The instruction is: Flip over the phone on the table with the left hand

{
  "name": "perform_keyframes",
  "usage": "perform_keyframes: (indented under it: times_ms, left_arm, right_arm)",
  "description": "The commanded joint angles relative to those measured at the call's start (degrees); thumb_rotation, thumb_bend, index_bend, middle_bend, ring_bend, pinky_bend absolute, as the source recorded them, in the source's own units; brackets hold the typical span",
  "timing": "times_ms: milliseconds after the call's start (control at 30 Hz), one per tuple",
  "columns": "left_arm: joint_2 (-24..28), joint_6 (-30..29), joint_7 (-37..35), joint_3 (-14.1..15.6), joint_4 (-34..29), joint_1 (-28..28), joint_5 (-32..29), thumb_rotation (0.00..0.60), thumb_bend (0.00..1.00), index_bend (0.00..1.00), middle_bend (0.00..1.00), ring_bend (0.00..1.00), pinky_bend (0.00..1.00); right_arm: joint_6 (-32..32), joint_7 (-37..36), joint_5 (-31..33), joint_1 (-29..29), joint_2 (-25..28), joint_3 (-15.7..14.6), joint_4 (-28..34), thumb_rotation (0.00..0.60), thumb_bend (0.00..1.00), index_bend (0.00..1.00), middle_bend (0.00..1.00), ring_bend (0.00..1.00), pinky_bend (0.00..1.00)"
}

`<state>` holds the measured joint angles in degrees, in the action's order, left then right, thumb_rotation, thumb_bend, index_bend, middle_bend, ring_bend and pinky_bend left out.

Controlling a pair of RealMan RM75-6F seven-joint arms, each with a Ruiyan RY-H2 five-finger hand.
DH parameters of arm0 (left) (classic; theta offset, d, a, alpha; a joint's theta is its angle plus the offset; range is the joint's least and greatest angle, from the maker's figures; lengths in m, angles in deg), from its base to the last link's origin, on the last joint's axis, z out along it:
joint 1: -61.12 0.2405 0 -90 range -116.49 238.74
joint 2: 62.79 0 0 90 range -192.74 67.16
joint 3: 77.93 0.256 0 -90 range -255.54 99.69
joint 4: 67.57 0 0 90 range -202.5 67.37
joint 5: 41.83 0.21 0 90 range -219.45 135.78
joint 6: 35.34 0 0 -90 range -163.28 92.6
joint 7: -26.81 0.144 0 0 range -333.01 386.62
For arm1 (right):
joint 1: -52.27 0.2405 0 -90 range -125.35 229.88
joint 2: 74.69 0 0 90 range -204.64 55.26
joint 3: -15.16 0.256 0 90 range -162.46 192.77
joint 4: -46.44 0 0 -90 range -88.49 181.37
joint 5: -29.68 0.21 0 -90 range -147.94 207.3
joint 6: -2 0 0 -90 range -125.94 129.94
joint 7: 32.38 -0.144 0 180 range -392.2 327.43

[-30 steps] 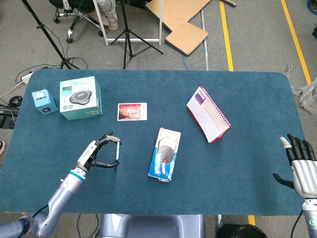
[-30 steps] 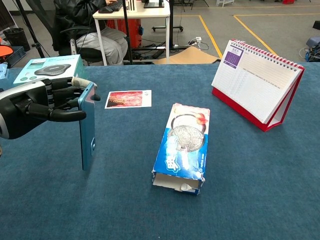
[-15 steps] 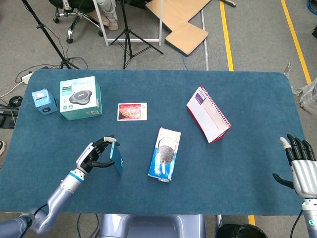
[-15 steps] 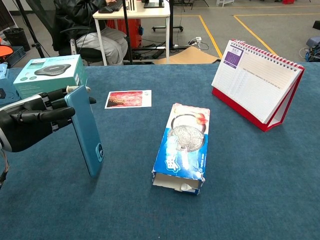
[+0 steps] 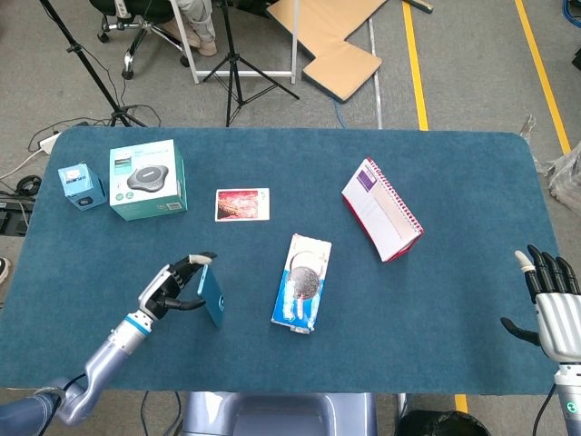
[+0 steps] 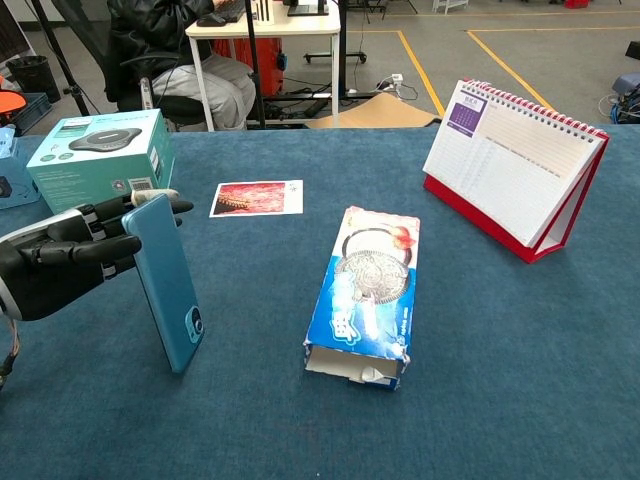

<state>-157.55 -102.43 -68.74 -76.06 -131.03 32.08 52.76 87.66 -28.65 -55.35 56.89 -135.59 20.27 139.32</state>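
The blue phone [image 6: 167, 282] stands on its lower edge on the table, top leaning toward the left hand, its back with the camera facing right. It shows as a tilted blue slab [image 5: 211, 296] in the head view. My left hand [image 6: 62, 262] holds it at the upper end, fingers across the top edge and behind it; the same hand [image 5: 170, 286] lies at the table's near left in the head view. My right hand [image 5: 552, 305] rests open, fingers spread, at the table's near right corner, holding nothing.
A blue cookie box [image 6: 368, 292] lies flat right of the phone. A red-based desk calendar [image 6: 512, 165] stands at the far right. A photo card [image 6: 257, 197], a teal speaker box [image 6: 97, 156] and a small blue box [image 5: 81, 185] sit at the far left.
The phone has gone from upright and edge-on to leaning, its back turned to the right. The left hand has drawn back left and lowered with it. The right hand is still.
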Motion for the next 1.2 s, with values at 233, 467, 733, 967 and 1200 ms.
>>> perform_keyframes:
  times_ms: [233, 467, 733, 967, 1200]
  left_arm:
    - [3.0, -4.8, -5.1, 1.2, 2.0, 1.6, 0.2, 0.6, 0.0, 0.19, 0.07, 0.0, 0.0]
    - [7.2, -8.8, -4.5, 0.4, 0.7, 2.4, -0.1, 0.6, 0.0, 0.2, 0.08, 0.0, 0.0]
    - [18.3, -14.2, 19.4, -3.4, -10.4, 4.5, -2.7, 0.6, 0.0, 0.19, 0.1, 0.0, 0.0]
    - [27.6, -19.9, 81.9, -4.6, -24.8, 10.6, -7.3, 0.6, 0.0, 0.16, 0.07, 0.0, 0.0]
    - [29.1, -25.2, 101.0, -2.4, -33.0, 15.7, -5.8, 0.6, 0.0, 0.15, 0.06, 0.0, 0.0]
  right_arm:
    - [0.0, 0.3, -0.1, 0.0, 0.0, -0.1, 0.2, 0.6, 0.0, 0.0, 0.0, 0.0, 0.0]
    - [0.1, 0.5, -0.2, 0.0, 0.0, -0.1, 0.4, 0.6, 0.0, 0.0, 0.0, 0.0, 0.0]
    - [0.5, 0.7, -0.8, -0.1, 0.2, -0.2, 0.9, 0.6, 0.0, 0.0, 0.0, 0.0, 0.0]
    - [0.9, 0.2, -1.4, -0.2, 0.4, -0.3, 1.1, 0.6, 0.0, 0.0, 0.0, 0.0, 0.0]
    - [1.3, -0.5, -1.6, -0.3, 0.5, -0.1, 1.1, 0.6, 0.0, 0.0, 0.0, 0.0, 0.0]
